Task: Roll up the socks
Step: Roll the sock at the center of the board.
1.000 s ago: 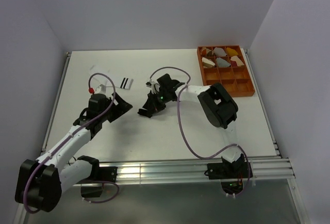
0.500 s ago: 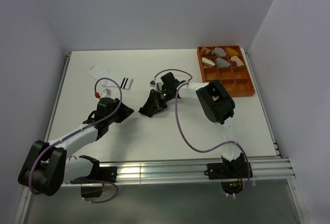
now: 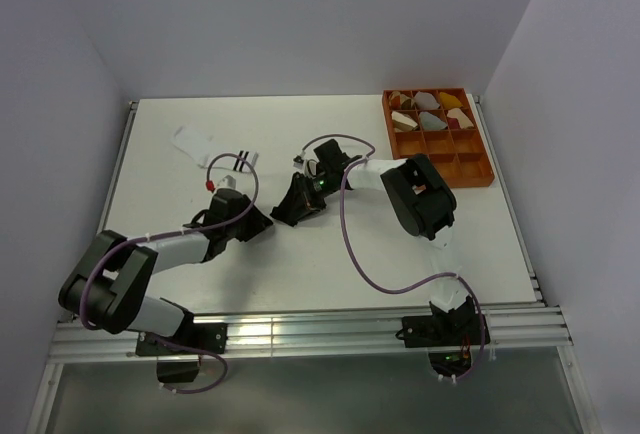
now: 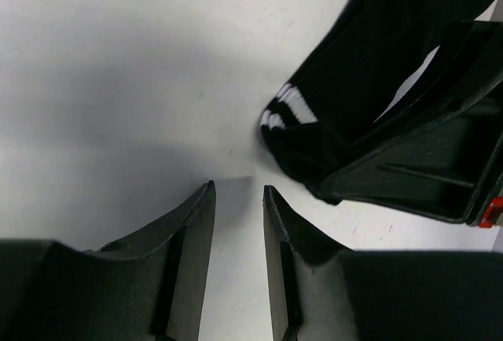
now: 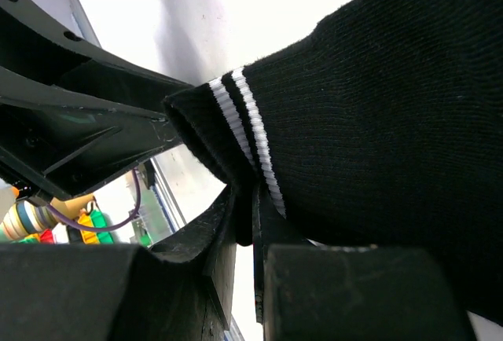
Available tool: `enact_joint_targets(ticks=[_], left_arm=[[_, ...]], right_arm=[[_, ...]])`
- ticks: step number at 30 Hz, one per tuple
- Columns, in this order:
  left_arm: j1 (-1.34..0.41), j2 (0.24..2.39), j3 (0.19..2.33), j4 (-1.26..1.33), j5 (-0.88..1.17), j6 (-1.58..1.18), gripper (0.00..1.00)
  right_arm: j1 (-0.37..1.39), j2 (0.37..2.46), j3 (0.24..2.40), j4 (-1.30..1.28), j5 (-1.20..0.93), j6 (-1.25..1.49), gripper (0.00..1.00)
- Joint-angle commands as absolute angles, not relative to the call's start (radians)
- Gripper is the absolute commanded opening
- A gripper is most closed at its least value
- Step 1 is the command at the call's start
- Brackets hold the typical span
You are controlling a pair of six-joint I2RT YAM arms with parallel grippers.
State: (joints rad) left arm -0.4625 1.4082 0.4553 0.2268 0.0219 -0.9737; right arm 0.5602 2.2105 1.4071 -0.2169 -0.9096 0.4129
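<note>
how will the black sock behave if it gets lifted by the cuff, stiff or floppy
Probably floppy: the black sock folds and bunches at the cuff where the right gripper pinches it between its fingers. Likely light, so it should dangle, not hold shape. The knit looks grippy, so slipping seems unlikely.

Both arms are wearing the same kit: white tube links btwn chunky black joint housings. Left arm (image 3: 175,249) is carrying a thin purple cable (image 3: 232,157) looping off its wrist, w/ a small red plug (image 3: 207,186) at the end. Right arm (image 3: 375,176) is trailing a longer purple cable (image 3: 347,229) down to its black base (image 3: 445,326), and a green LED (image 3: 322,185) is glowing nr its wrist. Left hand (image 4: 238,192) and right hand (image 5: 242,199) are showing matte black plastic fingers — flat-sided, tapering to thin tips.
</note>
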Motion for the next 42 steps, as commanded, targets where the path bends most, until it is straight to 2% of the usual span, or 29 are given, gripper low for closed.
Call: enact_joint_targets(ticks=[1, 16, 23, 42], left_arm=[[-0.471, 1.450, 0.500, 0.268, 0.003, -0.962, 0.37], [-0.471, 1.540, 0.555, 0.313, -0.049, -0.948, 0.37], [-0.471, 1.520, 0.537, 0.331, -0.049, -0.948, 0.44], [-0.471, 1.581, 0.592, 0.289, -0.040, -0.956, 0.46]], right_arm=[[0.551, 2.221, 1.402, -0.196, -0.910, 0.417, 0.00], [0.551, 2.232, 1.402, -0.207, -0.914, 0.410, 0.00], [0.552, 2.238, 1.407, -0.218, -0.910, 0.408, 0.00], [0.551, 2.244, 1.411, -0.219, -0.907, 0.417, 0.00]])
